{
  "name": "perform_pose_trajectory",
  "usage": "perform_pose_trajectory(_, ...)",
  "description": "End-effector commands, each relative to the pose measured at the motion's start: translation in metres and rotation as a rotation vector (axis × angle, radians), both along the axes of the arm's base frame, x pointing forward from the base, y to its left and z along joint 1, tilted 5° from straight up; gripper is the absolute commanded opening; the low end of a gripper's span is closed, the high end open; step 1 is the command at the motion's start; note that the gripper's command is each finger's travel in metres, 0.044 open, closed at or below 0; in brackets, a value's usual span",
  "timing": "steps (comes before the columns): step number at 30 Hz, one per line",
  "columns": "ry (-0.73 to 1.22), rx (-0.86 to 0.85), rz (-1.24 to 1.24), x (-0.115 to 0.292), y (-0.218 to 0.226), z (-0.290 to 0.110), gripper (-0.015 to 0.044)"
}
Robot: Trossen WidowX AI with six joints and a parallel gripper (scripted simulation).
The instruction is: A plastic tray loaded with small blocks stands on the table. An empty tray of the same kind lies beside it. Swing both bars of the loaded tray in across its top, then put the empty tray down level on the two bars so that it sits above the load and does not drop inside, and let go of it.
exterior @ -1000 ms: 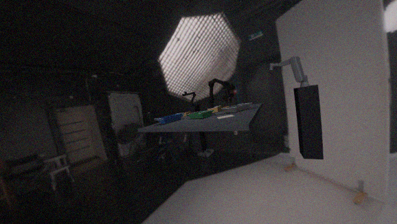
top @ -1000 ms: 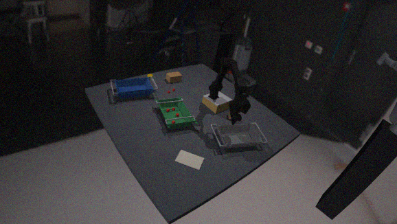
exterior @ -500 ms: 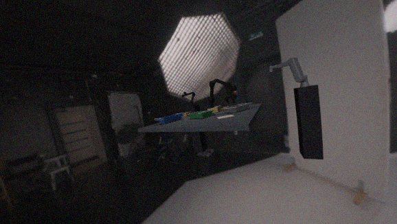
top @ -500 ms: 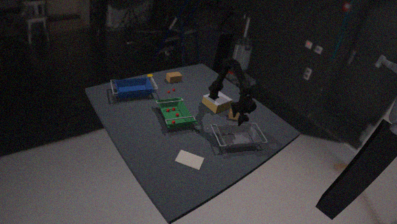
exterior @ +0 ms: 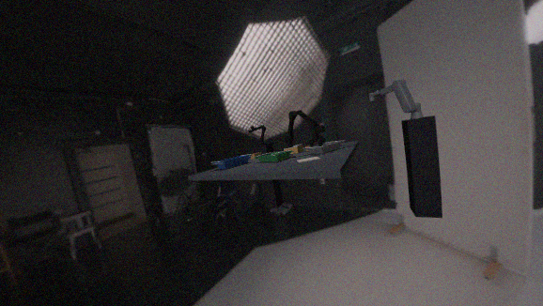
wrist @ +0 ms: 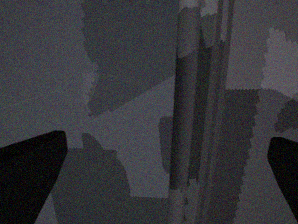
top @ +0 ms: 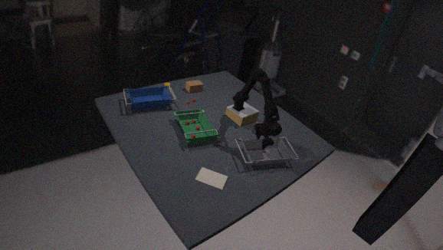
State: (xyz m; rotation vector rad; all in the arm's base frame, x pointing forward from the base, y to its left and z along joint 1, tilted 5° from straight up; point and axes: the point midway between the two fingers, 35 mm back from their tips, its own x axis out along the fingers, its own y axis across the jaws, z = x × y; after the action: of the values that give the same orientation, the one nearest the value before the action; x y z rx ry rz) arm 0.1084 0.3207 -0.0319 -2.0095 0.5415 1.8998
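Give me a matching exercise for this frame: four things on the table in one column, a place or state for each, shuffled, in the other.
1. green tray
2. grey tray
3. blue tray
4. tool

a. open, holding nothing
b. at the table's far corner
c. holds red blocks, bars across its top
d. directly under the tool

Pairs: 1-c, 2-d, 3-b, 4-a

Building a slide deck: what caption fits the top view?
Open gripper over the grey tray; green tray of red blocks has both bars swung in.
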Motion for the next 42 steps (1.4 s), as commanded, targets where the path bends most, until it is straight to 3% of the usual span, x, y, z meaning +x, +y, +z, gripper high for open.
perform_pose_trajectory(1,-0.002,0.001,0.005,0.0005,-0.0013,-0.0061,0.044)
perform_pose_trajectory(6,-0.002,0.001,0.005,0.0005,-0.0013,-0.0061,0.044)
perform_pose_trajectory(21,-0.002,0.001,0.005,0.0005,-0.0013,-0.0061,0.022)
perform_pose_trajectory(42,-0.002,0.001,0.005,0.0005,-0.0013,-0.0061,0.008)
